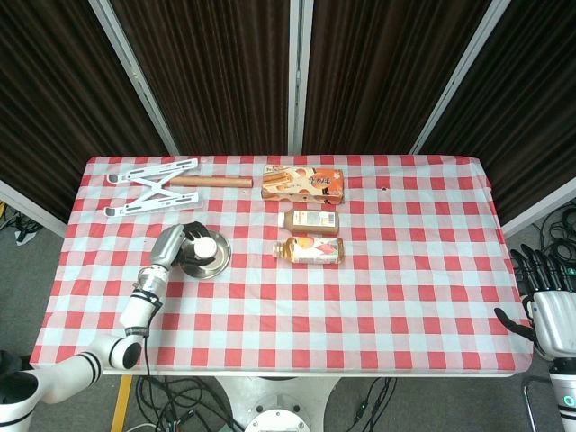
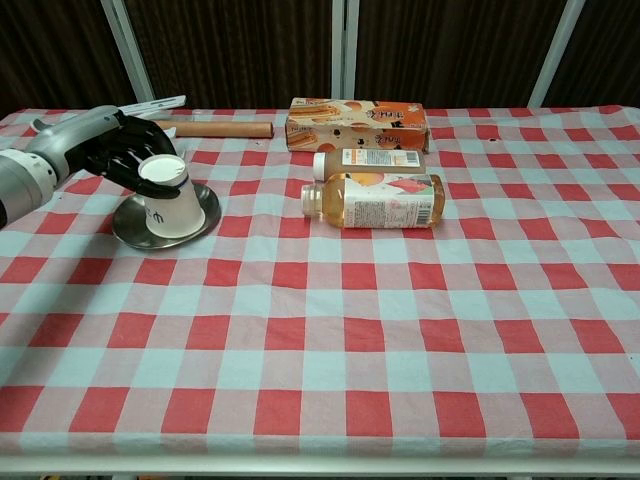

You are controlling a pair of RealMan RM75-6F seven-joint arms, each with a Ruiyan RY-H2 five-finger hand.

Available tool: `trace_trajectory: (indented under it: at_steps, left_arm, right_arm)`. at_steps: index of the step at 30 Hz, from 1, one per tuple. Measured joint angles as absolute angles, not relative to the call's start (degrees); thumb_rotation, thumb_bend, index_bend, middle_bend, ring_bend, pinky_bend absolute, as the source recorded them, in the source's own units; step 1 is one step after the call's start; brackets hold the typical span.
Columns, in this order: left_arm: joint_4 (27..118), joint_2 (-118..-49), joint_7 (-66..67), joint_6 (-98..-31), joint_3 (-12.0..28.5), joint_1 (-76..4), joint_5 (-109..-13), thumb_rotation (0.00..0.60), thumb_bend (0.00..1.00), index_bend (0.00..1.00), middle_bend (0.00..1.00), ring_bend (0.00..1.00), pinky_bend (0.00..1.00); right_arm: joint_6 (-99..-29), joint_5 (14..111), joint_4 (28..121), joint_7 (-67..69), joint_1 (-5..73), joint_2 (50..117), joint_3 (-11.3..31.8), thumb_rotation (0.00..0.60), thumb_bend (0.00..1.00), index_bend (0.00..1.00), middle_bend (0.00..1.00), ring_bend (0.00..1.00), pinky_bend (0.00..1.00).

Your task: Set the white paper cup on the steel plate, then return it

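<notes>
The white paper cup (image 1: 205, 248) (image 2: 170, 199) is upside down on the steel plate (image 1: 216, 264) (image 2: 128, 227) at the table's left side. My left hand (image 1: 183, 245) (image 2: 122, 152) grips the cup from the left, fingers wrapped around its upper part. My right hand (image 1: 549, 310) hangs off the table's right edge with fingers spread and nothing in it; the chest view does not show it.
A juice bottle (image 2: 375, 200) lies on its side mid-table, with a smaller bottle (image 2: 368, 159) and a snack box (image 2: 357, 123) behind it. A wooden rolling pin (image 2: 207, 128) and a white folding stand (image 1: 151, 186) lie at the back left.
</notes>
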State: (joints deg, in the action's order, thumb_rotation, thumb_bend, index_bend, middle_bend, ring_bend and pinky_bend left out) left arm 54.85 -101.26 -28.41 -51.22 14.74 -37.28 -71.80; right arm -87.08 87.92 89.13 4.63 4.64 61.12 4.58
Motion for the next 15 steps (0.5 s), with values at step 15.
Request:
trace_trajectory:
  at_steps: [15]
  left_arm:
    - [55.71,-101.97,-30.1,-52.19,15.64,-36.71,-71.36,0.6,0.24,0.56,0.56,0.41,0.4]
  right_arm:
    - [-87.26,87.92,89.15,4.64,4.34,61.21,4.31,0.6,0.09,0.0,0.04,0.0,0.0]
